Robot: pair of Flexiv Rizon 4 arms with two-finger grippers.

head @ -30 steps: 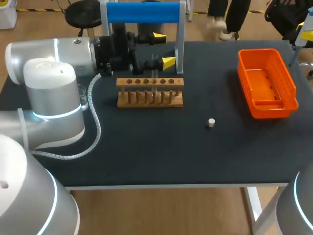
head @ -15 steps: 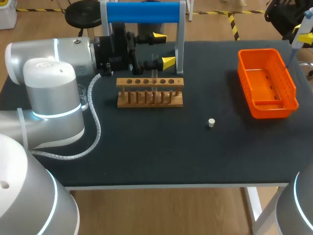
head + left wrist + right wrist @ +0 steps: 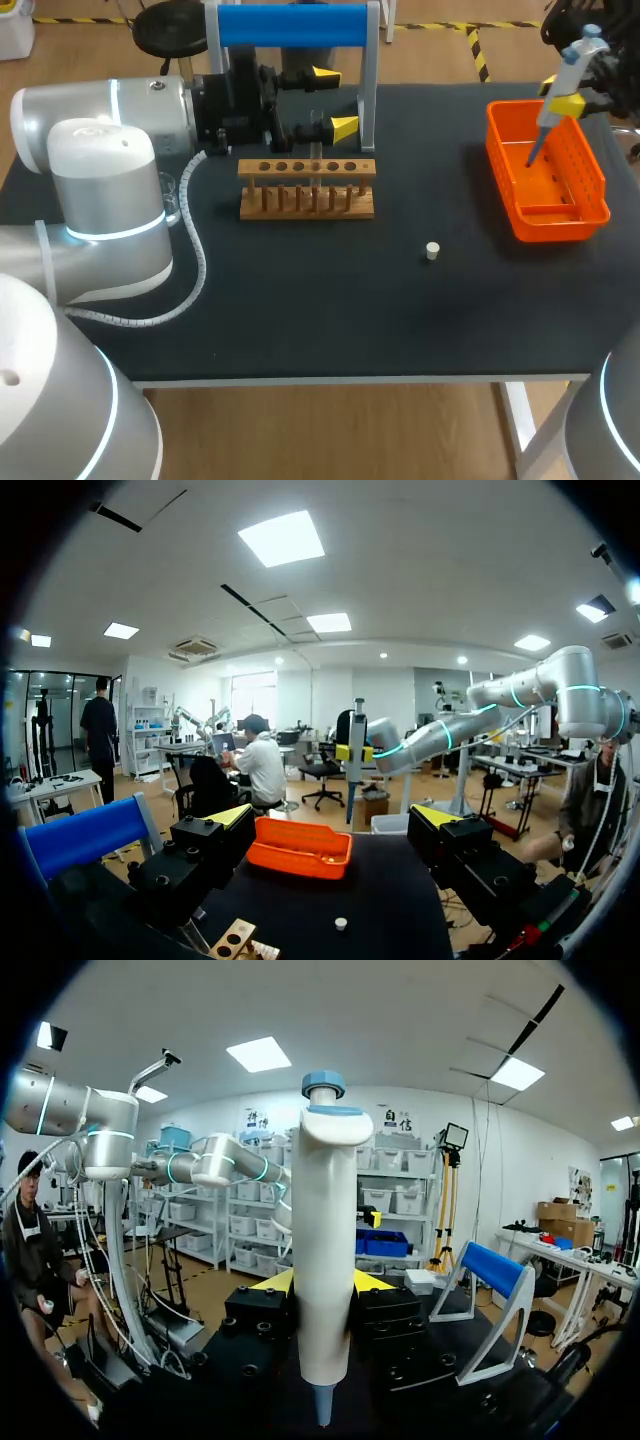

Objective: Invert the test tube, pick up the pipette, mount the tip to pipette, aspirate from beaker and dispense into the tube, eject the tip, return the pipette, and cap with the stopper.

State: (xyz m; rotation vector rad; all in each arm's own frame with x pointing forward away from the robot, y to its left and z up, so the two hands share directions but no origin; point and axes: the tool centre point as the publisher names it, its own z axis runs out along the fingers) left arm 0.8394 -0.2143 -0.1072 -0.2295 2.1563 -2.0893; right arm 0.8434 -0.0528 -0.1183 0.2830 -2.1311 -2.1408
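My right gripper [image 3: 566, 101] is shut on a white pipette [image 3: 578, 58] with a blue cap. It holds the pipette tilted above the orange basket [image 3: 590, 185], narrow end down over the basket's inside. In the right wrist view the pipette [image 3: 322, 1250] stands upright between that gripper's [image 3: 322, 1285] yellow tips. My left gripper [image 3: 335, 100] stands open behind the wooden tube rack [image 3: 307, 200], in front of the blue-topped stand [image 3: 292, 25]. A clear test tube [image 3: 316, 128] rises upright from the rack, close to the nearer finger. The white stopper [image 3: 432, 250] lies on the black table.
A clear glass vessel [image 3: 172, 205] sits partly hidden behind my left arm. From the left wrist view, the orange basket [image 3: 300, 845], the stopper [image 3: 341, 922] and a corner of the rack [image 3: 235, 942] lie ahead of the open left gripper [image 3: 335, 820].
My right arm has come in from the right edge, carrying the pipette leftward to above the orange basket. The left arm has not moved.
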